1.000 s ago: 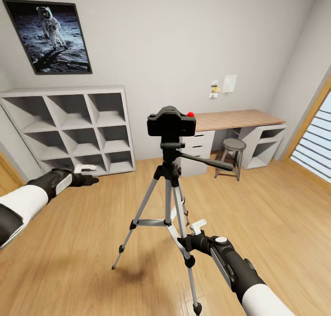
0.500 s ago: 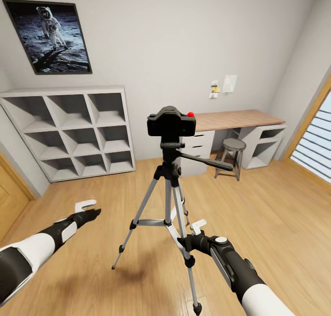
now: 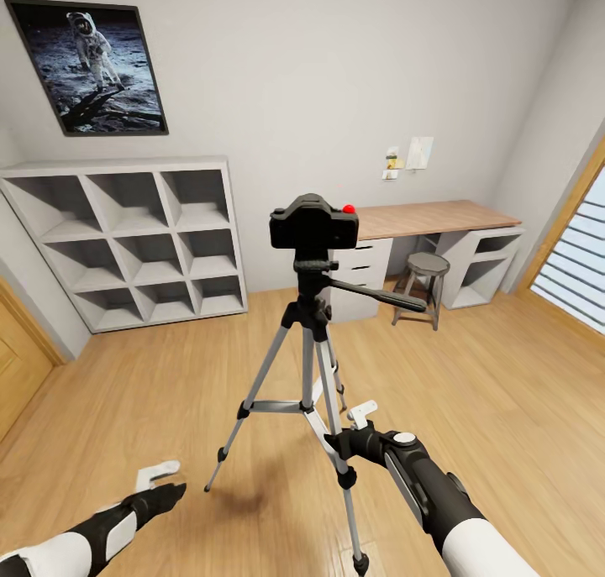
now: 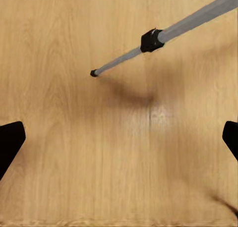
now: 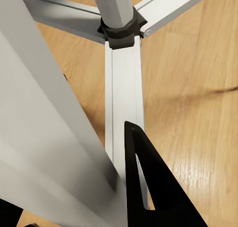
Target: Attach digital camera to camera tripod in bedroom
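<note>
While your right gripper (image 3: 360,422) fingers clamp a camera tripod (image 3: 313,367) leg, left gripper (image 3: 160,480) fingers hang spread, well clear.

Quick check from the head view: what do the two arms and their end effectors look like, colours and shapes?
Both arms have white upper segments and black forearms with white panels. The left end effector has two black fingers and a white wrist bracket. The right end effector has a black wrist with a round white cap and a white bracket, and black fingers.

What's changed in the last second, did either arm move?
The left arm has swung down from shelf height to low over the floor, its left gripper open and empty. The right gripper stayed by the camera tripod, and the digital camera stayed on top.
</note>
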Available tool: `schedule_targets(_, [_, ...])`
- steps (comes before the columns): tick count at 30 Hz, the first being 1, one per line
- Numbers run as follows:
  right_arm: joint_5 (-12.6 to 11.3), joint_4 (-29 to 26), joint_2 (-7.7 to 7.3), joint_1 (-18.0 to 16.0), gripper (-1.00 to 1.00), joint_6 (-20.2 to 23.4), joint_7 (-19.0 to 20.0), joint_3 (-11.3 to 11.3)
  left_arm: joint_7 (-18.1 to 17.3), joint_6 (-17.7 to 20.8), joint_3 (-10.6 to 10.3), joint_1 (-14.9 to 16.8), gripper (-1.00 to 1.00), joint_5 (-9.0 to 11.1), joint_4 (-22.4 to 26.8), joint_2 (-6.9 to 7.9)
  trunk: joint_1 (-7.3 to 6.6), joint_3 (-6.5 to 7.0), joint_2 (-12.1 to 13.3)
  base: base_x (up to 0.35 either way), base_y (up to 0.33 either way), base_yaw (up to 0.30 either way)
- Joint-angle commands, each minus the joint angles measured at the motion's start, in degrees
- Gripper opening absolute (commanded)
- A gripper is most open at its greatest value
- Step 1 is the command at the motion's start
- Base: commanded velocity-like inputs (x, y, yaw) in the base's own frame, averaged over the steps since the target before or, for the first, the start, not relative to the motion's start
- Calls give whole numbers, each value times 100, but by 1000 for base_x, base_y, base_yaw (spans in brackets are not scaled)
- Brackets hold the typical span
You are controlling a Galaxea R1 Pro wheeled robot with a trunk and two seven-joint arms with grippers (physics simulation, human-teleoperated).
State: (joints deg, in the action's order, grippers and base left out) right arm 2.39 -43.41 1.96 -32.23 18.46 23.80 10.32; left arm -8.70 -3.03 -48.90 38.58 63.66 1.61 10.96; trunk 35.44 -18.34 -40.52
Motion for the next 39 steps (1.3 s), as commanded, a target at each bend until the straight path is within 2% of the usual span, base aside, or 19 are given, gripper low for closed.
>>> schedule_targets(1, [149, -1, -1, -3, -100, 0, -16, -3, -20, -14, -43, -79, 100, 54, -3, -20, 1, -7, -6, 0, 0, 0])
schedule_targets(5, [140, 2, -4, -3, -100, 0, -16, -4, -4, -14, -41, -393, 100, 59, -18, -172, 1, -7, -6, 0, 0, 0])
schedule_targets(8, [134, 9, -4, -3, -100, 0, -16, -4, 128, 12, -41, -634, 100, 59, -68, -340, 1, -7, -6, 0, 0, 0])
schedule_targets(13, [131, 35, -3, -3, -100, 0, -21, -4, 431, 136, -41, -768, 100, 59, -122, -474, 1, -7, -6, 0, 0, 0])
schedule_targets(20, [130, 91, -3, -3, -100, 0, -25, -4, 1067, 914, -36, -880, 100, 70, -141, -707, 1, -7, -6, 0, 0, 0])
schedule_targets(23, [130, 98, -3, -3, -100, 0, -25, -4, 1151, 1024, -34, -894, 100, 102, -142, -731, 1, -7, -6, 0, 0, 0])
schedule_targets(25, [130, 103, -3, -3, -100, 0, -25, -4, 1194, 1072, -33, -902, 100, 194, -143, -734, 1, -7, -6, 0, 0, 0])
schedule_targets(31, [130, 111, -3, -3, -100, 0, -25, -4, 1225, 1066, -36, -912, 100, 592, -143, -730, 1, -7, -6, 0, 0, 0])
schedule_targets(39, [130, 113, -3, -3, -100, 0, -25, -4, 1241, 1084, -40, -936, 100, 697, -146, -744, 1, -7, -6, 0, 0, 0])
